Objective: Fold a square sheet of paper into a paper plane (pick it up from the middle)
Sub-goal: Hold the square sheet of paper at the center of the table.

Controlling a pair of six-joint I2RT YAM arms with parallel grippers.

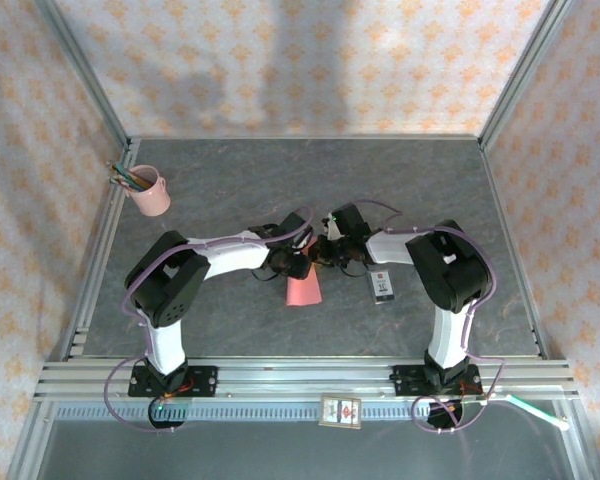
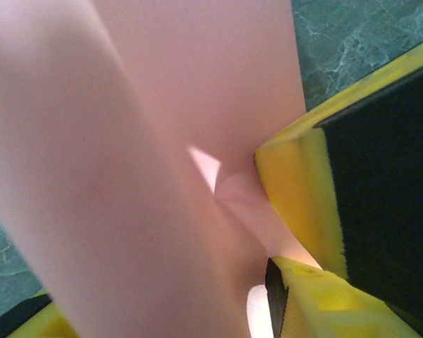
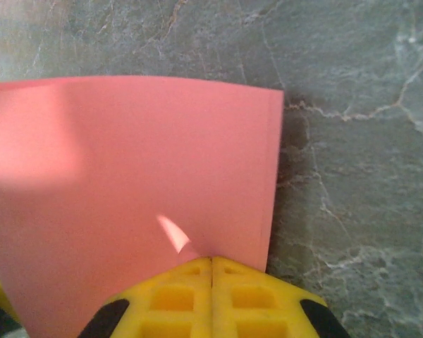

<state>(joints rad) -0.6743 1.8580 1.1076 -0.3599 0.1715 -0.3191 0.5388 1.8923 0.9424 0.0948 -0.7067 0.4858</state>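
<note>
sheet [image 3: 127, 183] cut off, right pincer [image 3: 211, 260] pinching it

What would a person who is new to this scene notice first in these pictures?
The salmon-pink sheet of paper at the centre of the table draws the eye first. The right gripper is shut on its edge. A pink pencil cup stands at the back left.

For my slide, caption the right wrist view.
Right pincer shut on the pink paper over the grey table.
</note>
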